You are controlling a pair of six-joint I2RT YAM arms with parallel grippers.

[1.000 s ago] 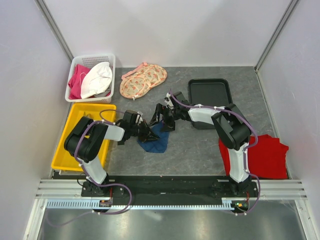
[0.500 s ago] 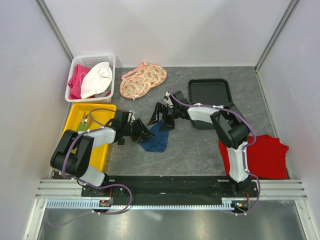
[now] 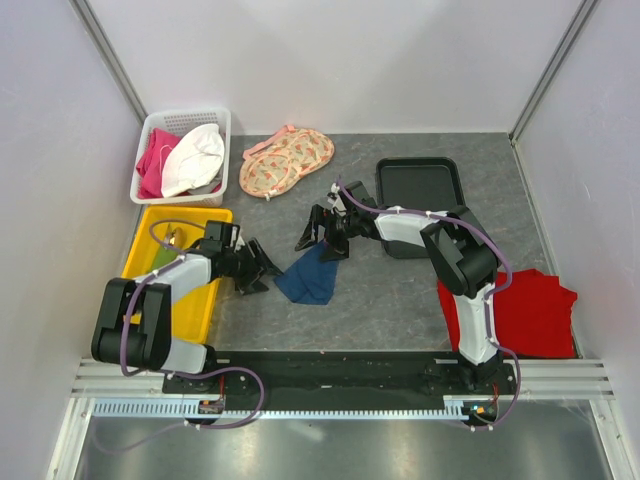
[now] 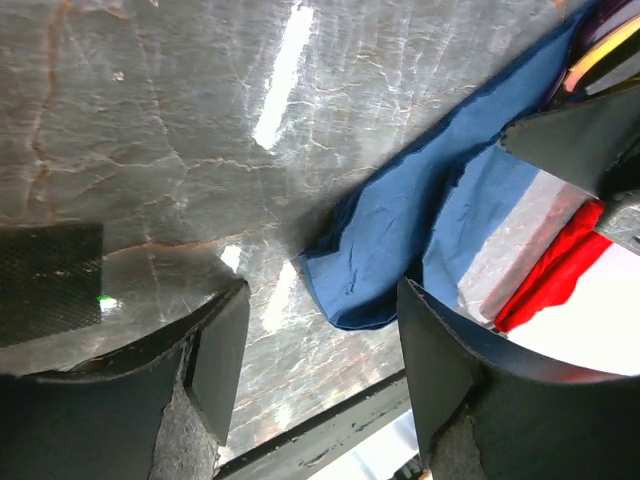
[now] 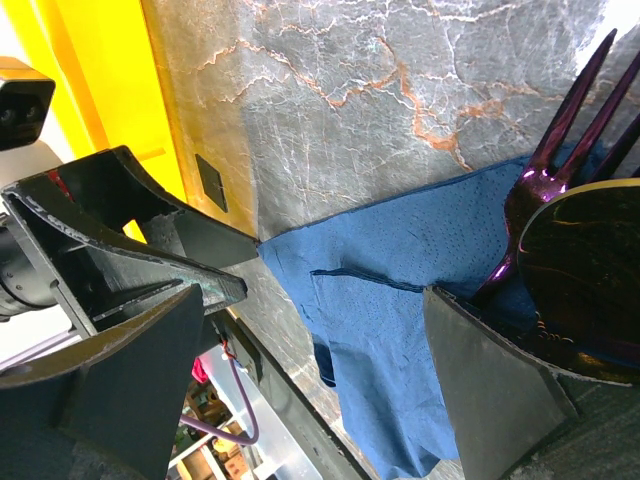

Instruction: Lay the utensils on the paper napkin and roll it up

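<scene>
- Top external view: the paper napkin [image 3: 308, 278] lies rumpled on the grey table [image 3: 400, 290], near its middle, between the ends of the two arms.
- The left gripper [image 3: 262, 262] sits low just left of the napkin, jaws apart and grasping nothing.
- Left wrist view: a folded corner of the napkin lies flat on the table in the gap between the two fingers, and neither finger touches it.
- The right gripper [image 3: 318, 232] hangs over the napkin's far edge, jaws spread wide.
- Right wrist view: the utensils [image 5: 590, 260], a fork and a spoon with a purplish sheen, rest on the napkin close beside one finger [image 5: 490, 390]. Whether that finger touches them is hard to tell.
- A yellow bin [image 3: 190, 212] lies under the left arm, with a white basket [image 3: 185, 113] of cloths behind it.
- A peach floral fabric [image 3: 287, 160] lies at the back, a black tray [image 3: 418, 190] behind the right arm, and a red cloth [image 3: 535, 310] at the table's right edge.
</scene>
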